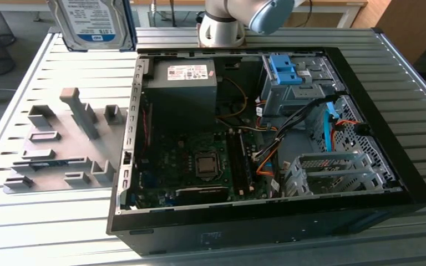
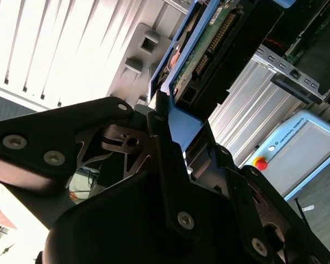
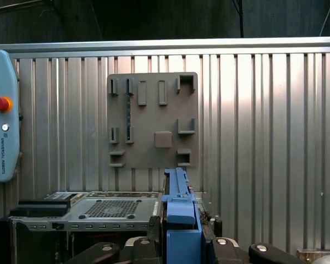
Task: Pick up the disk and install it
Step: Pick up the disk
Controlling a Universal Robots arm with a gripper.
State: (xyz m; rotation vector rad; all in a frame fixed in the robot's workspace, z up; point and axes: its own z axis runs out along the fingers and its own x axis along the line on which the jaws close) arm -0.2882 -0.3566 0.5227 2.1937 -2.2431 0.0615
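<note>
The disk (image 1: 95, 22), silver with a white-and-blue label and blue side rails, hangs in the air above the table's far corner at the exterior view's left, away from the open computer case (image 1: 390, 183). In the second wrist view my gripper (image 2: 179, 129) is shut on the disk (image 2: 209, 49), its black fingers (image 2: 164, 148) clamping the blue rail. In the first wrist view the disk (image 3: 179, 206) stands edge-on between the fingertips of the gripper (image 3: 179, 239).
Inside the case are a grey power supply (image 1: 183, 83), the motherboard (image 1: 198, 160) and a metal drive bay with blue brackets (image 1: 287, 69). A grey fixture plate (image 1: 65, 144) lies on the slatted table beside the case. A teach pendant (image 3: 0, 115) rests on the table.
</note>
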